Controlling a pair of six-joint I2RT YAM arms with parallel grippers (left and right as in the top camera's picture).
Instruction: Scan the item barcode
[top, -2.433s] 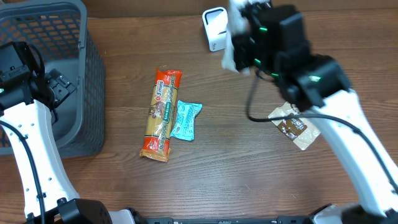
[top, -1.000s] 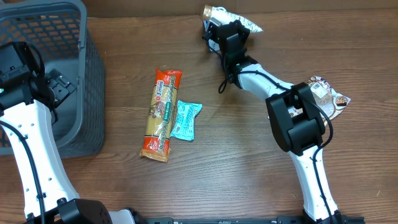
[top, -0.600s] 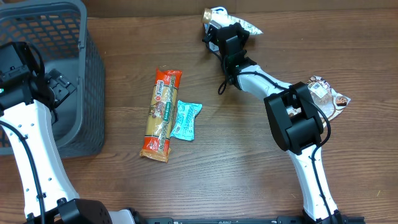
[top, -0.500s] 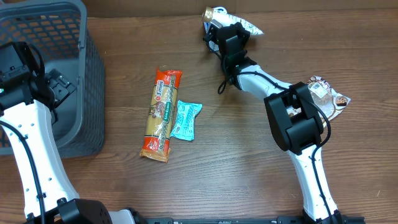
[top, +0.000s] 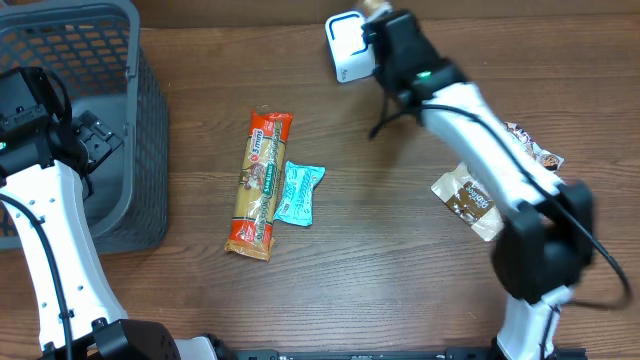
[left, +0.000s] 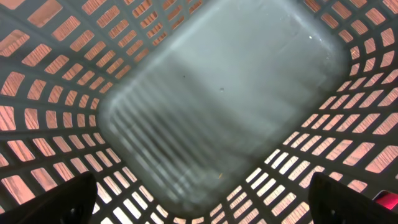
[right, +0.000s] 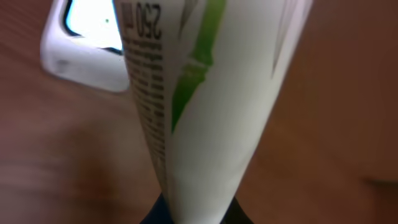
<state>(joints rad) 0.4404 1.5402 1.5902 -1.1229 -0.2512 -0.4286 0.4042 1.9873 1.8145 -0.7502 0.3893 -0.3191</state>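
We are clamping our right jaws on a white green-striped tube (right: 205, 112) just beside the white scanner box (top: 345, 45); our left jaws are gaping apart, well left of it.

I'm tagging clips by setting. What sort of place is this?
Probably a mock shop checkout: a white tube held near a barcode scanner, a grey shopping basket, packaged snacks on the table.

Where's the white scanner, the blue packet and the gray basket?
white scanner (top: 345, 45): overhead view, its front face.
blue packet (top: 298, 192): overhead view, its middle.
gray basket (top: 150, 140): overhead view, its mesh side wall.
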